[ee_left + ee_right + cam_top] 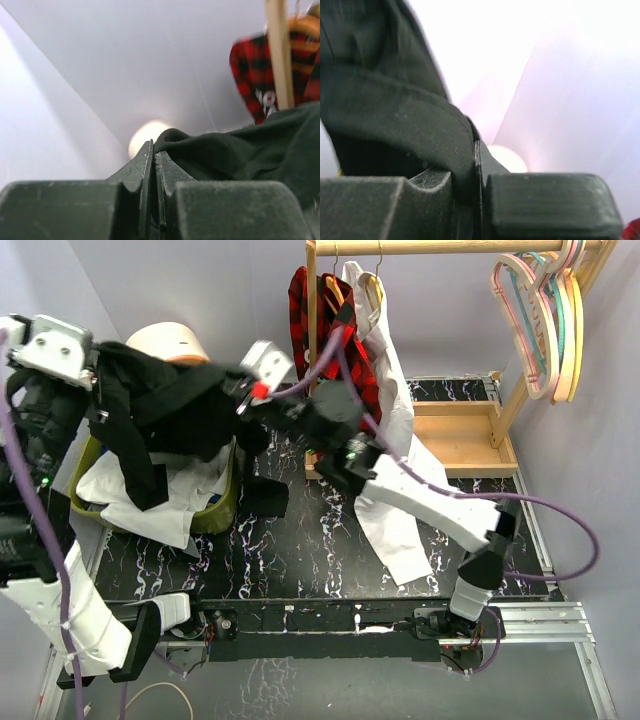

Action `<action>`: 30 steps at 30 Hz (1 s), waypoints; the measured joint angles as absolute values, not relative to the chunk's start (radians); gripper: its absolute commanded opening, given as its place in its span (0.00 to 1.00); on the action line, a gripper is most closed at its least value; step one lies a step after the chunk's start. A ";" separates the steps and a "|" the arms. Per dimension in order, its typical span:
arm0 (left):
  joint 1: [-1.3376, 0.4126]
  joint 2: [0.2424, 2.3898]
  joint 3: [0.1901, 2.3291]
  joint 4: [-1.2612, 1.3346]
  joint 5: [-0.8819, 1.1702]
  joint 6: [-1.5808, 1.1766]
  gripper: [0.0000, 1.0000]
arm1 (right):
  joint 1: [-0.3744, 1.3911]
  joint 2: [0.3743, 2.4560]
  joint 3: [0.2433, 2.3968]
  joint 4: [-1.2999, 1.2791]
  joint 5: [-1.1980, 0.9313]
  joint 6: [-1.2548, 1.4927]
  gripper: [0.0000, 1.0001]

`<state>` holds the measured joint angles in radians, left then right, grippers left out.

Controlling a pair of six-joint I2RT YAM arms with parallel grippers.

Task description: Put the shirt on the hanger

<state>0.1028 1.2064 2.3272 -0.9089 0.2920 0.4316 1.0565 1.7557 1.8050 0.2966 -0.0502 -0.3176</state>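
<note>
The black shirt [170,405] is held up in a bunch above the table's left side, stretched between both grippers. My left gripper [100,380] is shut on its left end; in the left wrist view the cloth [240,145] bulges from the tips of the shut gripper [152,147]. My right gripper [243,400] reaches in from the right and is shut on a folded edge of the shirt [395,115], which runs down between the jaws of that gripper [476,145]. A dark end of cloth [265,495] hangs down to the table. Hangers are in view on the rack.
Below the shirt stands an olive basket [222,510] with white cloth [150,495] spilling from it. A wooden rack [311,340] at the back carries a plaid shirt [320,320], a white shirt [395,440] and pastel hangers [545,320]. Its wooden base [465,440] lies at the right.
</note>
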 measured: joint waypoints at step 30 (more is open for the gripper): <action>-0.123 1.259 1.286 -0.316 0.823 -0.294 0.00 | 1.083 1.107 1.019 -0.033 0.396 -0.157 0.08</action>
<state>-0.1230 1.2591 1.2861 -0.3157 0.8230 -0.2935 1.0828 1.1069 1.0187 -0.0326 0.3962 -0.1570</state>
